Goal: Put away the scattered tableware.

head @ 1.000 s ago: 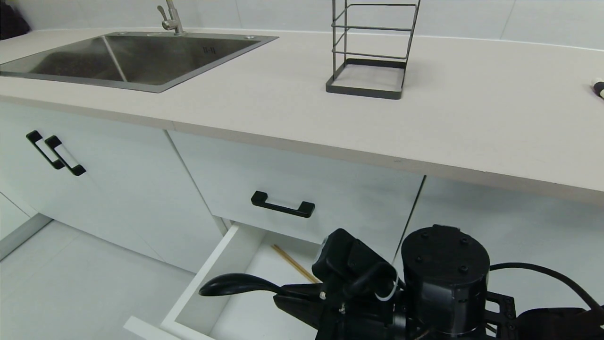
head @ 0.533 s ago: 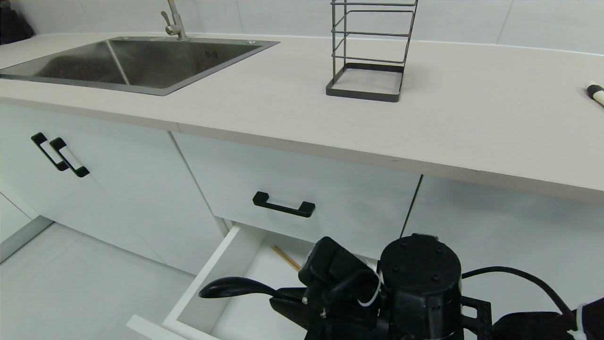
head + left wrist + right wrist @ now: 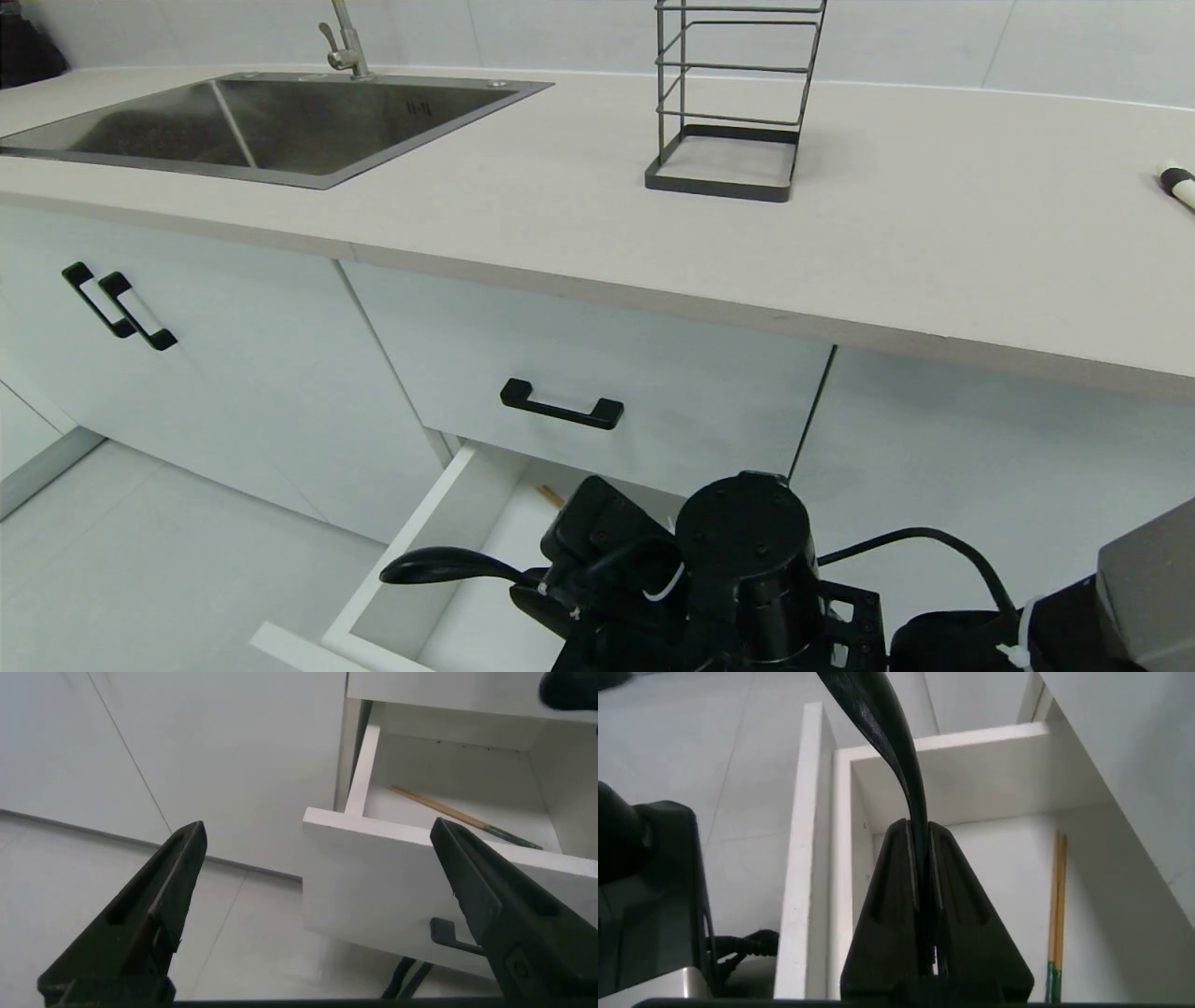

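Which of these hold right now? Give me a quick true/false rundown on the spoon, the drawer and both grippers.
1. The right gripper is shut on the black spoon. True.
2. The spoon lies on the floor of the open drawer. False: it is held up in the right gripper, not resting in the drawer.
3. Chopsticks lie inside the drawer. True.
4. The left gripper holds a fork. False: it is open and holds nothing.

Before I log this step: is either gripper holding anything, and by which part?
The right gripper grips a black spoon by its handle; the left gripper is open and empty.
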Controlling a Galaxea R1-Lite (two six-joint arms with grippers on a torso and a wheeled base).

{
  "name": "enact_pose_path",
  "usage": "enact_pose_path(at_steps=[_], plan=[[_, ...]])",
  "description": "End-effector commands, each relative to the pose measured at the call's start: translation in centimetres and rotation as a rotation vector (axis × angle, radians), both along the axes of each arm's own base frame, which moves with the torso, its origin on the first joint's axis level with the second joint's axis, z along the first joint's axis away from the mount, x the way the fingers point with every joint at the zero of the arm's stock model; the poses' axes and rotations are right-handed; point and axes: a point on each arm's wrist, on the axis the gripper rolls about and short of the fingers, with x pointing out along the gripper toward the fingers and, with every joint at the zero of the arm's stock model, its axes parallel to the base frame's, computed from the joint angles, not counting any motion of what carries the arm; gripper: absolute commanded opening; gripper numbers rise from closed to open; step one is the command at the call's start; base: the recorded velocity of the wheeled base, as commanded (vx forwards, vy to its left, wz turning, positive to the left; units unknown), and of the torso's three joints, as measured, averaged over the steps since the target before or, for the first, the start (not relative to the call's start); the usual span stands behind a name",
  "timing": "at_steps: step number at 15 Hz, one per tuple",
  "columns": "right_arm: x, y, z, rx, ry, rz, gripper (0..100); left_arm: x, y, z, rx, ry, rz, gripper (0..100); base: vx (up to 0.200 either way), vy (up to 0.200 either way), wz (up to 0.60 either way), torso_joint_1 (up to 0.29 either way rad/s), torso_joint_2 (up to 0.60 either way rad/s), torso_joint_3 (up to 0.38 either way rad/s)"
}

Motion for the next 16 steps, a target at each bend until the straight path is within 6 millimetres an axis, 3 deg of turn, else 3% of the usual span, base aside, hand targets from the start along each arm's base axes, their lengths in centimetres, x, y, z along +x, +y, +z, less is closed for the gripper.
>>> enact_pose_path(at_steps=[1, 11, 16], plan=[[0.1, 0.7, -0.8, -0.018, 0.009, 0.005, 0, 0.0, 0.0, 0.0, 0.0, 0.0, 0.0, 100, 0.0, 0.0, 0.0, 0.0, 0.0, 0.0], [1.3, 2.7, -1.7, -0.123, 0.054, -0.045, 0, 0.0, 0.0, 0.0, 0.0, 0.0, 0.0, 100, 0.0, 0.0, 0.0, 0.0, 0.0, 0.0], [4.1, 3.1, -3.1, -0.181, 0.079, -0.127, 0, 0.0, 0.0, 0.0, 0.0, 0.0, 0.0, 100, 0.0, 0.0, 0.0, 0.0, 0.0, 0.0]])
